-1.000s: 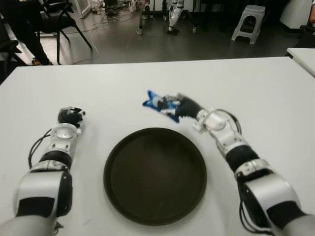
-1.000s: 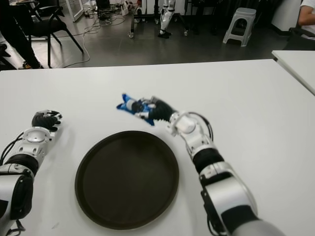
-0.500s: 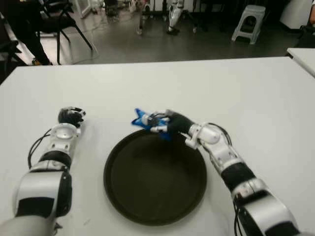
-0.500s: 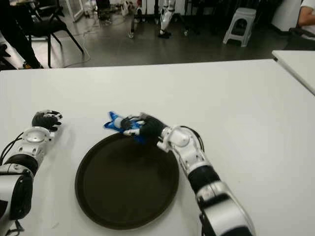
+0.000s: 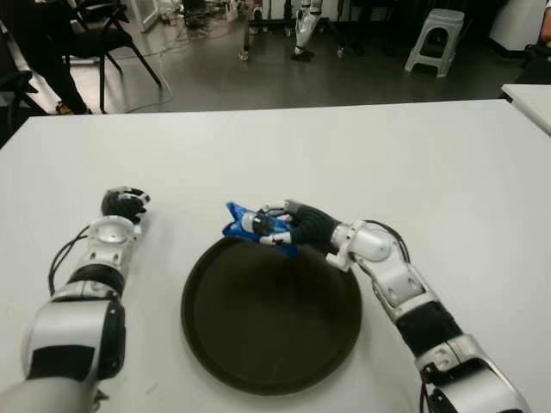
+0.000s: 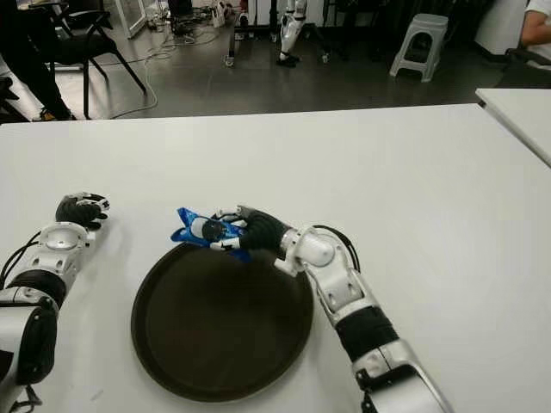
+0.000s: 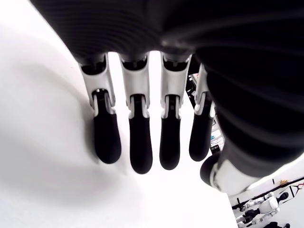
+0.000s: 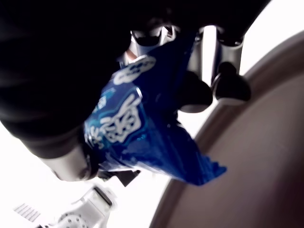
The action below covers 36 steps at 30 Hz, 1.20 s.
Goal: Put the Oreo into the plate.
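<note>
My right hand (image 5: 277,231) is shut on a blue Oreo packet (image 5: 245,226), holding it over the far left rim of the round dark plate (image 5: 271,368). In the right wrist view the blue Oreo packet (image 8: 142,137) fills the middle, pinched between black fingertips (image 8: 230,85), with the plate's rim (image 8: 247,104) just beside it. My left hand (image 5: 123,203) shows at the left of the white table (image 5: 430,155), well apart from the plate. Its fingers (image 7: 135,142) are curled and hold nothing.
Beyond the table's far edge lie a dark floor with chairs (image 5: 95,34), a grey stool (image 5: 435,34) and robot legs (image 5: 306,30). A second white table's corner (image 5: 529,95) shows at the far right.
My right hand has carried the Oreo packet leftward and nearer, from beyond the plate to over its far left rim. The left hand has not moved.
</note>
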### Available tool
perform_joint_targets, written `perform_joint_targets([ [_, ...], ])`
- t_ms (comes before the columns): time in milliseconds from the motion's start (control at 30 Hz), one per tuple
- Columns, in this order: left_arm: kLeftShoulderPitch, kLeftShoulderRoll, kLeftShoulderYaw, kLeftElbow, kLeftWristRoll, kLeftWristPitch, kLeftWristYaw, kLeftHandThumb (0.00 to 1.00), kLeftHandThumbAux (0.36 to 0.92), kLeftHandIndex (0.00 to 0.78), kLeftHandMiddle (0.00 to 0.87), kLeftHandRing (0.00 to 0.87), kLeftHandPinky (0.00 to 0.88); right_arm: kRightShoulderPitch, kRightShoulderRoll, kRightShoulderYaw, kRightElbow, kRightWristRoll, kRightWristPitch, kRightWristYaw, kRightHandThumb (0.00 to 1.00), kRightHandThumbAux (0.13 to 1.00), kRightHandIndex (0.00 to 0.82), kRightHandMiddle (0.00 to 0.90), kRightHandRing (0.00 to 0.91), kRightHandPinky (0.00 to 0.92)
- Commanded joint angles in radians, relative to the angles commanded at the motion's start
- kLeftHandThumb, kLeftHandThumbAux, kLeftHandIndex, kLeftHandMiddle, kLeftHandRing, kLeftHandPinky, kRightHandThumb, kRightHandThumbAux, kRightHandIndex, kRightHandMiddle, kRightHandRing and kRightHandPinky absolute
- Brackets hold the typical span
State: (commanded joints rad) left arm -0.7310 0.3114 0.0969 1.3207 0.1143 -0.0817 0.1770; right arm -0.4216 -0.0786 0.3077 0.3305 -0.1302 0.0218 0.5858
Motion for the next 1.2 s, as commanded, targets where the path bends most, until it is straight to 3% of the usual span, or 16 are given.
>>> perform_joint_targets([
  [400, -0.001, -0.002, 0.003, 0.002, -0.001, 0.001, 0.010, 0.693, 0.717, 0.415, 0.473, 0.496, 0.486, -0.014, -0.013, 0.003, -0.010, 0.010, 0.059, 0.027, 0.741, 0.709, 0.439, 0.837, 0.840, 0.836],
  [500, -0.002, -0.001, 0.002, 0.003, -0.001, 0.005, 0.011, 0.692, 0.718, 0.413, 0.381, 0.421, 0.413, -0.017, -0.012, 0.000, 0.003, 0.020, 0.060, 0.039, 0.742, 0.710, 0.439, 0.819, 0.827, 0.824],
  [767, -0.004, -0.002, 0.000, 0.004, 0.001, 0.014, 0.017, 0.690, 0.719, 0.411, 0.318, 0.357, 0.366, -0.025, -0.020, -0.005, 0.006, 0.033, 0.092, 0.050, 0.742, 0.711, 0.439, 0.795, 0.808, 0.814],
  [1200, -0.005, -0.003, -0.001, 0.003, 0.003, 0.015, 0.023, 0.691, 0.718, 0.411, 0.345, 0.394, 0.388, -0.035, -0.025, -0.013, 0.046, 0.007, 0.027, -0.023, 0.743, 0.712, 0.438, 0.764, 0.787, 0.799],
])
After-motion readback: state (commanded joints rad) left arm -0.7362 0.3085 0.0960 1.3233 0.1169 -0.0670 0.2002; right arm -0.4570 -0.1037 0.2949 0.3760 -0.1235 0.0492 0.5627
